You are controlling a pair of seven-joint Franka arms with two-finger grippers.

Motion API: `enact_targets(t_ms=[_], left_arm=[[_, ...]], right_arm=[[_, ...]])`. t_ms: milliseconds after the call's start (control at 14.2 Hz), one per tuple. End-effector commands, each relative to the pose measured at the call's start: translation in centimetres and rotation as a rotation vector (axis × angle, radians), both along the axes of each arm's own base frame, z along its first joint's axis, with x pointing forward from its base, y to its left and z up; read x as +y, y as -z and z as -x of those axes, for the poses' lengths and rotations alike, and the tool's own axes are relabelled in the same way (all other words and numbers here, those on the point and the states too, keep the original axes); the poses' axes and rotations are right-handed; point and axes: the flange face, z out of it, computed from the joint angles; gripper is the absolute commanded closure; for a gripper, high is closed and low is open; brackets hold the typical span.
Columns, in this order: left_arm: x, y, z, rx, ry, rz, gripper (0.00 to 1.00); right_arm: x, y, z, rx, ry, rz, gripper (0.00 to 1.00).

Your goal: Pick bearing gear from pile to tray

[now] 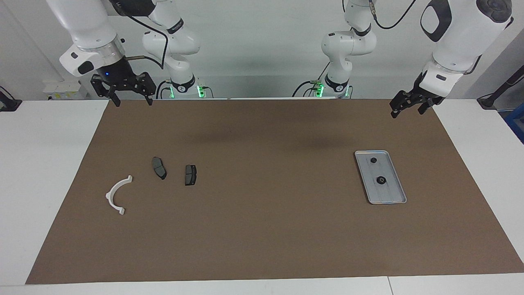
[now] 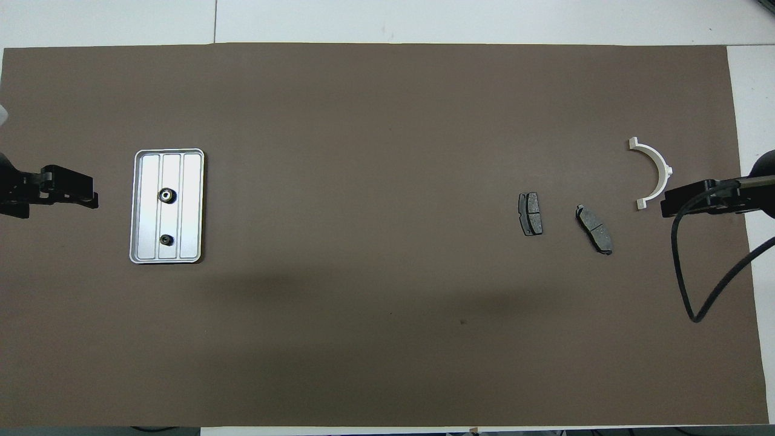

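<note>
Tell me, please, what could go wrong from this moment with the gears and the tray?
Both small gears already lie in the tray, whose rim is low, so a bump might slide them out. Only the white arc and two dark plates remain, so another pick could take a wrong part.

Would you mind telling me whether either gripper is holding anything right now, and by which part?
Nothing is held: the left gripper and the right gripper, fingers apart, hang over the mat's left and right ends.
</note>
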Motion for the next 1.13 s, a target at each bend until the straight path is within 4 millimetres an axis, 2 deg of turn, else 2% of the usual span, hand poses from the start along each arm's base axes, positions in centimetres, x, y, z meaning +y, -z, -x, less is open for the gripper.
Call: enact_targets(t_ms=[0,633,1055], left_arm=[[-0.2,-0.1,0.3,0.011,0.002,0.008,0.0],[-0.2,-0.1,0.3,0.011,0.002,0.008,0.0],[-0.2,-0.1,0.3,0.011,0.002,0.008,0.0]], right_arm=[[-0.3,-0.3,0.6,0.004,-0.014,-0.012,0.0],[-0.9,-2.6,1.7,-0.044,-0.002,-0.012,0.0],[-1.2,-2.8,1.9,-0.045,0.002,-0.012,0.0]])
